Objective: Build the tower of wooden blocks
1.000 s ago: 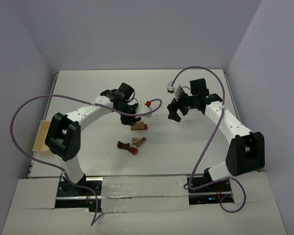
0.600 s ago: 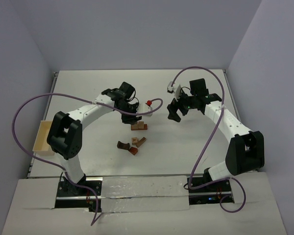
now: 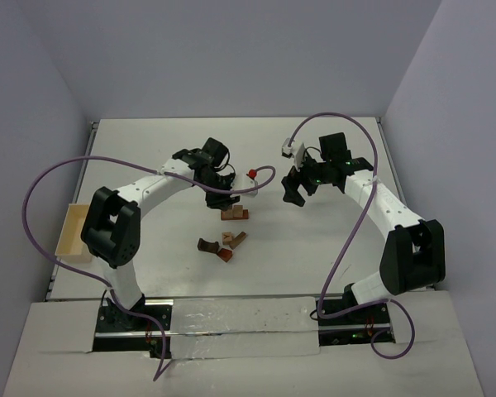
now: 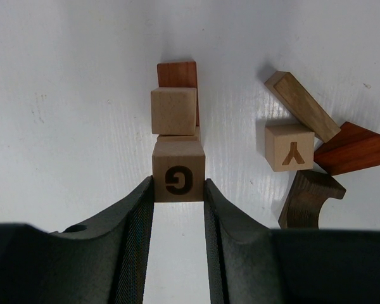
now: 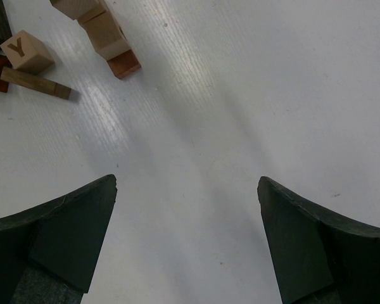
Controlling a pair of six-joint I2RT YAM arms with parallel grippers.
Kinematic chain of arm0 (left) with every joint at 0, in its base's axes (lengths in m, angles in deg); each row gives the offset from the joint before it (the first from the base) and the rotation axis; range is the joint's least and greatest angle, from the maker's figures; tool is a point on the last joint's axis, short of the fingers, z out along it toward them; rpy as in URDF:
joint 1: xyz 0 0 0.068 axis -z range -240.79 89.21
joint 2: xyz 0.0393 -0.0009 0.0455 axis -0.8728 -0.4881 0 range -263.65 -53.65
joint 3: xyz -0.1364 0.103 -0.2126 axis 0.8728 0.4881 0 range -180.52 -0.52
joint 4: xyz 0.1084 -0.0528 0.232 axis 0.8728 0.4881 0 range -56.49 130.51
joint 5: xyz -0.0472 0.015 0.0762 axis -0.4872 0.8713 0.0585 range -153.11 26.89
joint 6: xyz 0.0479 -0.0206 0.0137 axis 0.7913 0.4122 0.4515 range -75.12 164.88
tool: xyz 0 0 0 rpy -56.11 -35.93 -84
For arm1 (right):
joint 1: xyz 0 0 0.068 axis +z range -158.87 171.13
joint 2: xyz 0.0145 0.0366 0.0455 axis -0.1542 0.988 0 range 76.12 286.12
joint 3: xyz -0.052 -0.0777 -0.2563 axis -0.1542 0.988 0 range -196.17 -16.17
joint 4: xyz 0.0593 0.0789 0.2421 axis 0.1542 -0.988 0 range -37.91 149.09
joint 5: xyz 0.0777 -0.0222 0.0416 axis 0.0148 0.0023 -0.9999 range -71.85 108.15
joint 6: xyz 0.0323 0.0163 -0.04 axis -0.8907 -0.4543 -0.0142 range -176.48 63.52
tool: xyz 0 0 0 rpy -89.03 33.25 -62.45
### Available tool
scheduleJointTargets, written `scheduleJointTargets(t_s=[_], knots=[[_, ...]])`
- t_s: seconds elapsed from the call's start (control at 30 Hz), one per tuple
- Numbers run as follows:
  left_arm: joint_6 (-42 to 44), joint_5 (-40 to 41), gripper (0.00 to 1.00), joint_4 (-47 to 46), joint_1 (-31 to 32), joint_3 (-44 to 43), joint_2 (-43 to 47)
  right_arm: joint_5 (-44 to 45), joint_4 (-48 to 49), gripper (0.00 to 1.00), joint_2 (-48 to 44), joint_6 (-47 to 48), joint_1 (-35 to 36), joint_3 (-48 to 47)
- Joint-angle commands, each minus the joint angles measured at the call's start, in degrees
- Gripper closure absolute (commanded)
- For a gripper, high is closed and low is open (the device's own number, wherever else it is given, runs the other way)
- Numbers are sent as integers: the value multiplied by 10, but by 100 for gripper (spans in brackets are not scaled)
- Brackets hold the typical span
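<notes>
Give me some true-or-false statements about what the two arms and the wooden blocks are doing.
1. The left gripper grips the cube marked G. True.
2. The right gripper holds a block. False: its jaws stand wide open over the bare table, with nothing between them.
3. The cube marked Y lies in the pale tray. False: it sits on the table beside a dark brown plank; the tray is off at the left edge.
4. A plain tan block and a reddish block sit just beyond the cube marked G. True.
</notes>
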Motion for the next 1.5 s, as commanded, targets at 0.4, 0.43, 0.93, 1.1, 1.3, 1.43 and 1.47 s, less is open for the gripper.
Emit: scheduleJointTargets(t_s=[0.4,0.43,0.93,1.1,1.3,1.43,1.47], knots=[[8,-19,58,9,0,-34,-16,-10,-3,1,0,6,-4,-23],[8,-19,58,8,0,-34,-16,-9,-3,1,0,6,-4,-23],[2,-11,15,5,0,-37,-18,-11,-3,1,2,7,-5,-23],[-6,-24,1,30,-2,-73,10,-18,-8,1,-2,8,-4,-27],[-47,-61,1,62,-34,-130,88,-30,-15,3,-30,6,-2,-26],[-118,-104,1,44,-88,-112,165,-49,-4,6,-77,-3,19,13],[-119,-114,1,32,-101,-101,182,-49,3,7,-77,-3,26,13]])
